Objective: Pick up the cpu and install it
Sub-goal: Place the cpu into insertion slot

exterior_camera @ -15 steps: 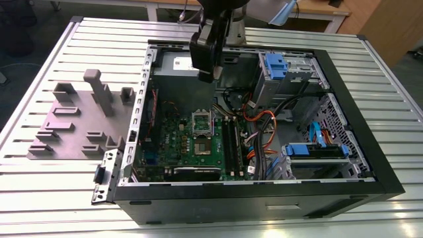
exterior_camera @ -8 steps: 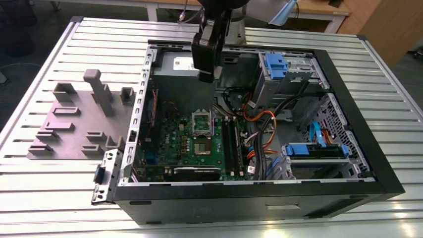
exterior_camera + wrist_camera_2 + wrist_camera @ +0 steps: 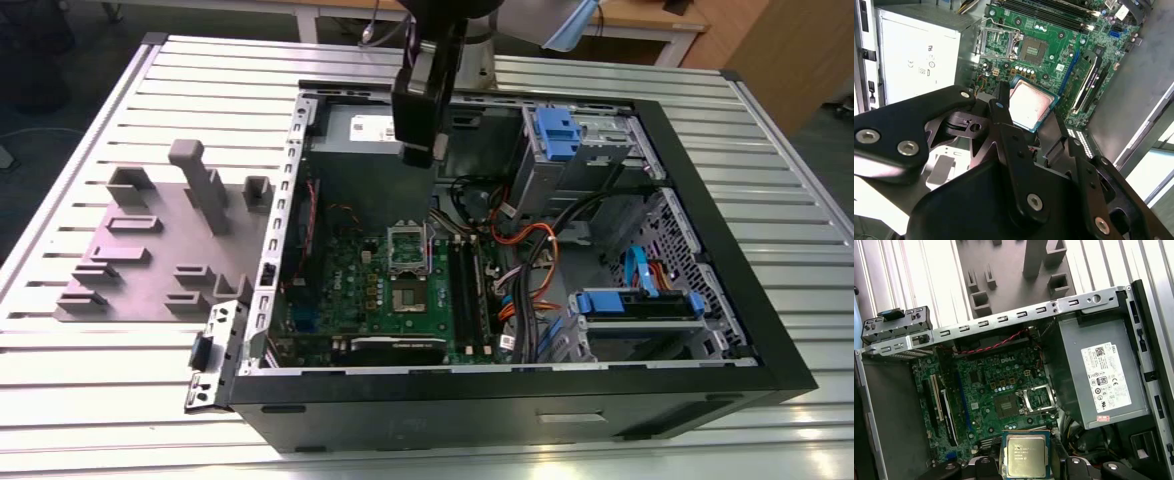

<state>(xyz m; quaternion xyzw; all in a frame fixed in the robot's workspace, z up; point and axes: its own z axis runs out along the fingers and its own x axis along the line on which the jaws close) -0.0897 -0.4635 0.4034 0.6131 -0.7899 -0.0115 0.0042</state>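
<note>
The claw (image 3: 1028,466) is closed in on the cpu (image 3: 1026,454), pinching it by two opposite edges. The chip is up in the air, metal face showing, over the open computer case (image 3: 534,400), not seated.

My read is that this is the carry to the socket. It wants the chip kept flat and squared to the socket's sides, with a light grip on the rim only. A tilted corner or any pushing could hurt the contacts.

The chip is a thin square with a matte silvery cap, a darker rim and rounded corners. Slick metal, so an edge grip has to hold evenly.

Below it lies the green board (image 3: 984,385), glossy and crowded with small parts. On it is a dark square (image 3: 1007,406) with a hinged metal frame (image 3: 1038,399) lying open beside it.

At the far end of the case sits the power supply (image 3: 1094,375), a plain grey sheet-metal box with a white label.

To the exterior view's left, outside the case, a grey fixture (image 3: 147,250) of blocky moulded plastic posts and pockets stands on the ribbed metal table (image 3: 107,400).
</note>
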